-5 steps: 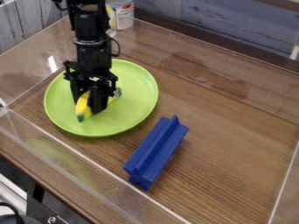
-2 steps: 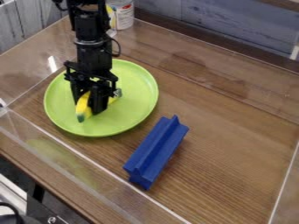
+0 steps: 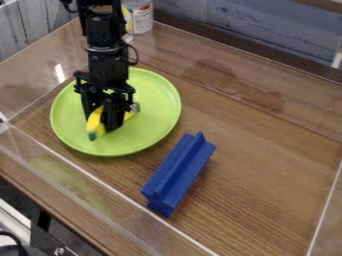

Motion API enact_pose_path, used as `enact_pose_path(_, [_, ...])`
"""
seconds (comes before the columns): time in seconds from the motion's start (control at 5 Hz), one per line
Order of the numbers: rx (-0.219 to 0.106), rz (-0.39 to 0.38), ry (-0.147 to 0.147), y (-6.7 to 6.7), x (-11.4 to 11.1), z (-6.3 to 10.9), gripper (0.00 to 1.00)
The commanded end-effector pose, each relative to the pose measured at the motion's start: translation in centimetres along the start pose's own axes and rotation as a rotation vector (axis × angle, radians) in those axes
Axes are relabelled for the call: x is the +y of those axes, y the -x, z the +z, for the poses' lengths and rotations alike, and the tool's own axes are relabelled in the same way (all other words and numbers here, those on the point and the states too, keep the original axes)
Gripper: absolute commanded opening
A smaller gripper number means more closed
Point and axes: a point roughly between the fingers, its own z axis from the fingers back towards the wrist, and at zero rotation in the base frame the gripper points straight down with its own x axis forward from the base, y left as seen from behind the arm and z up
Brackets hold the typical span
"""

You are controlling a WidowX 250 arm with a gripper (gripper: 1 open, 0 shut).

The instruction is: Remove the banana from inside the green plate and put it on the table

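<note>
The green plate lies on the left part of the glossy brown table. A small yellow banana sits inside it, toward the plate's left-front side. My black gripper points steeply down over the plate, its fingers shut around the banana, whose yellow lower end shows just left of the fingers. The banana's middle is hidden behind the fingers.
A blue block lies on the table in front and to the right of the plate. Clear acrylic walls border the table. A white container stands behind the arm at the back left.
</note>
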Motion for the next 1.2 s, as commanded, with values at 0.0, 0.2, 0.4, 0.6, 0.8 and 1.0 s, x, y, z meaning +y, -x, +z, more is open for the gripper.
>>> enact_pose_path(0.0, [0.015,-0.033,0.010,0.15,-0.63,-0.41,0.00])
enact_pose_path(0.2, [0.018,-0.038,0.014,0.20,-0.66,-0.47,0.00])
enact_pose_path(0.4, [0.020,-0.041,0.017,0.26,-0.73,-0.51,1.00])
enact_pose_path(0.6, [0.011,-0.046,0.020,0.38,-0.74,-0.46,1.00])
enact_pose_path(0.8, [0.008,-0.042,0.020,0.29,-0.77,-0.50,0.00])
enact_pose_path(1.0, [-0.005,-0.036,0.020,0.31,-1.04,0.42,0.00])
